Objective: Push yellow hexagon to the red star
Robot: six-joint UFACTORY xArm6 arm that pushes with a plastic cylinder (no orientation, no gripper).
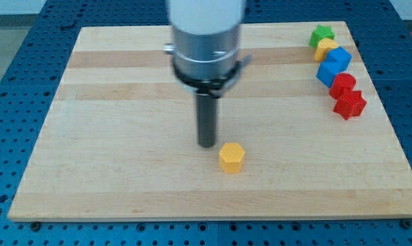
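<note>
Yellow plastic marks the task's thing: the yellow hexagon [231,158], a small faceted block, is seen near the middle of the counter [124,171], toward the view's bottom. My tip [207,145] is set just beside it, on its upper-left side; whether the two touch cannot be told. No pincer is carried by this arm, so nothing is held open or closed; only a straight dark rod under a grey metal collar is shown.

The red star [350,104] is found well apart, at the view's right edge, up and to the right of the hexagon. The push is judged to run rightward and slightly upward, so the tip would be better placed on the hexagon's left or lower-left side than where it stands now.

The counter is pale striped wood, smooth and matt. Beside the star a cluster is lined up: a red block [342,85], a blue block [333,65], a yellow block [324,48] and a green star [322,34], all glossy plastic.
</note>
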